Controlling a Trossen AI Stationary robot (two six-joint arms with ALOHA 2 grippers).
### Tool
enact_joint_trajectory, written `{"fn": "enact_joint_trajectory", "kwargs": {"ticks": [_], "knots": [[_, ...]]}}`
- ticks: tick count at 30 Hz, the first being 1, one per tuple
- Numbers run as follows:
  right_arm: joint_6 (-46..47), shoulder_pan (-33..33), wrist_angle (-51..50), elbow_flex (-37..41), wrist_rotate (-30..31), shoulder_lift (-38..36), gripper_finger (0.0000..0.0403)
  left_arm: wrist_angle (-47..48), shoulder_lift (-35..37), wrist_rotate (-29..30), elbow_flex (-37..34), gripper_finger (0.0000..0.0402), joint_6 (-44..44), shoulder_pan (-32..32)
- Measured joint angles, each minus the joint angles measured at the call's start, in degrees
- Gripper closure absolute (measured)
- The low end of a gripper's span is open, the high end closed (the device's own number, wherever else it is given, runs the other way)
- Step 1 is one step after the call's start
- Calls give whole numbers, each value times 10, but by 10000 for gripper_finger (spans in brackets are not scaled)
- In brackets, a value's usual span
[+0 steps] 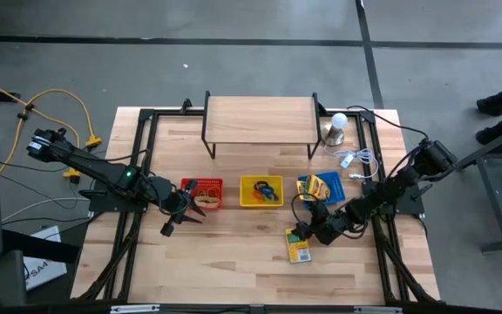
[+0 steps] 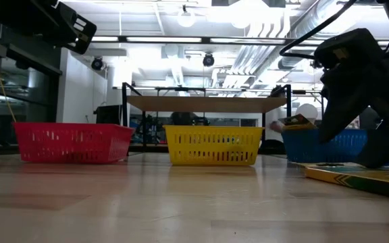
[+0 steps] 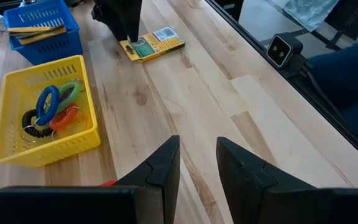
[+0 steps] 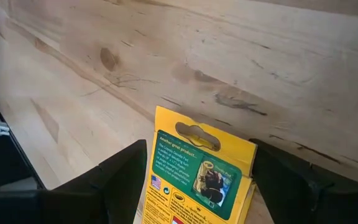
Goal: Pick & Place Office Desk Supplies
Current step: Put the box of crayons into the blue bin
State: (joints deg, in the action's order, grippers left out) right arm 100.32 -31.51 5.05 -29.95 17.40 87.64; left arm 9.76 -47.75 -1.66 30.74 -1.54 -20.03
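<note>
- Your right gripper (image 1: 308,234) is right over the crayon box (image 1: 298,246), which lies flat on the table (image 1: 234,253).
- Its fingers are spread apart, one on each side of the box.
- The box's long way runs between them.

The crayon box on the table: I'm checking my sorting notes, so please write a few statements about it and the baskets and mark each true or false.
1. The crayon box lies on the bare table, outside the baskets. True.
2. The right gripper has fingers open on either side of that box. True.
3. The yellow basket is empty. False: it holds coloured coil rings.
4. The left gripper is in the blue basket. False: it hovers by the red basket.
</note>
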Motion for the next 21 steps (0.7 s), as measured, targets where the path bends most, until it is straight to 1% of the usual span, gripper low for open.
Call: {"fn": "enact_joint_trajectory", "kwargs": {"ticks": [21], "knots": [[4,0,-2,0,5,0,131,0,0,3,0,302,0,0]]}}
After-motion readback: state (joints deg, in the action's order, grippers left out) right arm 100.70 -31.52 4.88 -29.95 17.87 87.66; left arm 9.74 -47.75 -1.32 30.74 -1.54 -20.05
